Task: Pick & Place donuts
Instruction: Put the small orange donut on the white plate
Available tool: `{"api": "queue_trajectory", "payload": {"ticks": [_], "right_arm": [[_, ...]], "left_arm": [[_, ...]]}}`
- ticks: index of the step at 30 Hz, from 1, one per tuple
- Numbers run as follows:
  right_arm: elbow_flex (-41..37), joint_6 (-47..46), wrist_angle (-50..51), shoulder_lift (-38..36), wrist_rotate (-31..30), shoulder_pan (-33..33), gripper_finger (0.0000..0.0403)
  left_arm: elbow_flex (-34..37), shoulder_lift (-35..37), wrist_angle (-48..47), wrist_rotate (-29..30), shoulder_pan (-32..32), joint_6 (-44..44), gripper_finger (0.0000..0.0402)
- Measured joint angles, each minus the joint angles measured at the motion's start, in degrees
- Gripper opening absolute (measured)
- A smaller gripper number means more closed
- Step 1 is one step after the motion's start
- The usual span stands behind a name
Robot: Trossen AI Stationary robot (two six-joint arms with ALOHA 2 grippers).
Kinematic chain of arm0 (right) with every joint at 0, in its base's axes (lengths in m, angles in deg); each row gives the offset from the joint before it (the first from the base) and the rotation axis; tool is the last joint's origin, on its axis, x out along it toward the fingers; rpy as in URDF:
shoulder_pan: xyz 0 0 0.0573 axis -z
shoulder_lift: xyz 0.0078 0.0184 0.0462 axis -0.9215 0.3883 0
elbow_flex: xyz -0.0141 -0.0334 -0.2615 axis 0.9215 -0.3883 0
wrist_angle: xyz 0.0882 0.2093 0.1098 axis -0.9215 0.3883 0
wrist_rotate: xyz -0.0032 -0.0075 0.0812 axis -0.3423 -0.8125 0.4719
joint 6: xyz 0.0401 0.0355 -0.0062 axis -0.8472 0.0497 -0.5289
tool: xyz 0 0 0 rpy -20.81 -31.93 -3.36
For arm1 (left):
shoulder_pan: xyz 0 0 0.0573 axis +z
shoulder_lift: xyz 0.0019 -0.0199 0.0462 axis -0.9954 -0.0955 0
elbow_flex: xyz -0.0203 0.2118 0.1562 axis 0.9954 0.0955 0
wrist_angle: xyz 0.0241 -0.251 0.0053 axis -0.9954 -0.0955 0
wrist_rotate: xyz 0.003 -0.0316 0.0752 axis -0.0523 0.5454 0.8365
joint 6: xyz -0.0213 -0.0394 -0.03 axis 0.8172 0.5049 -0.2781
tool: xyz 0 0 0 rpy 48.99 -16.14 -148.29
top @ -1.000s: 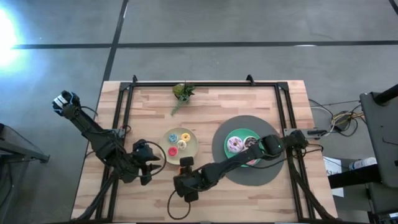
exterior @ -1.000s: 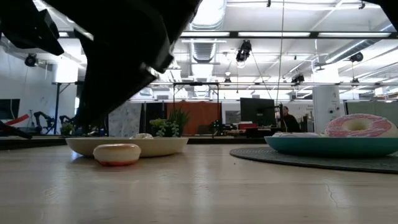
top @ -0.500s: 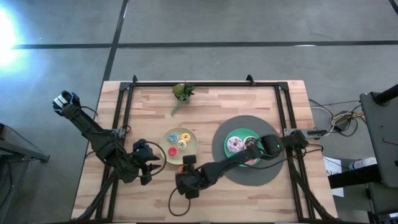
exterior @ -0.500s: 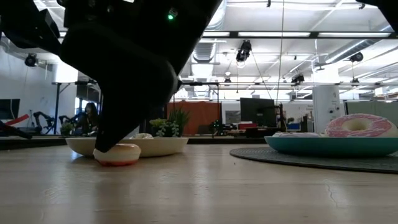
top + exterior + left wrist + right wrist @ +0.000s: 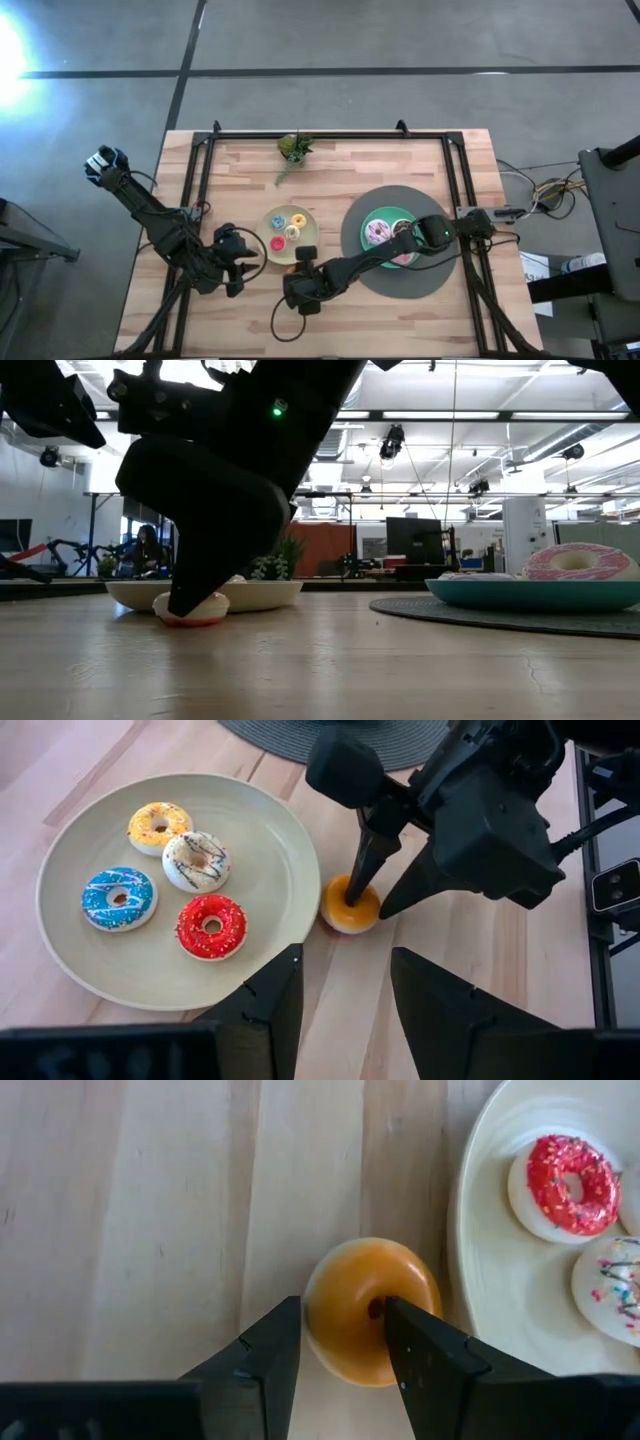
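Note:
An orange mini donut (image 5: 360,1315) lies flat on the wood beside the beige plate (image 5: 270,840), which holds yellow (image 5: 160,825), cream (image 5: 195,860), blue (image 5: 118,898) and red (image 5: 212,925) mini donuts. My right gripper (image 5: 342,1305) stands open over the orange donut (image 5: 350,915), pointing steeply down. A pink donut (image 5: 377,234) and a chocolate one (image 5: 401,230) lie on the teal plate (image 5: 400,213). My left gripper (image 5: 345,960) waits open near the beige plate's left side, holding nothing. My right gripper comes at the orange donut from above, slanting. One finger (image 5: 358,880) reaches into the donut's hole (image 5: 374,1310) and the other (image 5: 275,1340) stands just outside the ring's edge. Whether either finger touches, I cannot tell. The donut rests flat on the table.
A round grey mat (image 5: 400,290) lies under the teal plate on the right. A small green plant (image 5: 293,148) stands near the far edge. Black frame rails run along the table's left, right and far sides. Bare wood lies along the near edge.
My right gripper has come down and a little toward the far edge, onto the orange donut, so that its fingers now stand at the ring. The donut has stayed where it was.

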Motion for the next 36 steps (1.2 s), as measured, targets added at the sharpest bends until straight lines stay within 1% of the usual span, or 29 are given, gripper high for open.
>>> {"api": "queue_trajectory", "payload": {"ticks": [7,10,13,16,21,23,26,29,31,33,36], "right_arm": [[-0.38,-1.27,-0.24,0.0,0.32,0.0,0.0136],[-0.94,-3.34,-0.42,0.0,3.44,0.15,0.0128],[-1.42,-12.96,-0.61,-0.21,7.52,0.92,0.0106],[-1.45,-23.72,-0.88,-0.24,9.94,1.57,0.0074],[-0.46,-37.65,-3.38,-0.51,11.0,1.61,0.002],[-0.31,-41.71,-5.83,-1.53,10.84,1.24,0.0013],[-0.24,-47.24,-8.96,-4.39,8.35,0.81,0.0013],[-0.93,-53.26,-10.32,-7.4,4.33,0.77,0.0013],[-1.75,-57.92,-10.28,-9.15,1.01,0.99,0.0013],[-2.92,-62.14,-10.21,-11.19,-3.21,1.32,0.0013],[-5.68,-67.35,-10.59,-15.69,-9.46,1.98,0.0013]], "left_arm": [[0.0,0.0,-0.02,0.29,0.0,0.0,0.0126],[0.02,0.0,-0.02,0.32,0.0,0.0,0.0126],[0.07,0.0,-0.07,0.35,0.0,0.0,0.0126],[0.07,0.0,-0.08,0.35,0.0,0.01,0.0126],[0.07,-0.02,-0.15,0.35,0.0,0.02,0.0126],[0.07,-0.02,-0.19,0.35,0.0,0.03,0.0126],[0.05,-0.02,0.0,1.47,-0.18,0.04,0.0126],[-0.83,0.01,0.47,7.1,-2.0,-2.59,0.0126],[-1.79,0.36,0.36,13.08,-4.0,-4.61,0.0126],[-3.06,0.44,0.35,20.34,-6.28,-6.58,0.0126],[-4.12,0.47,0.3,29.7,-9.33,-9.99,0.0126]]}}
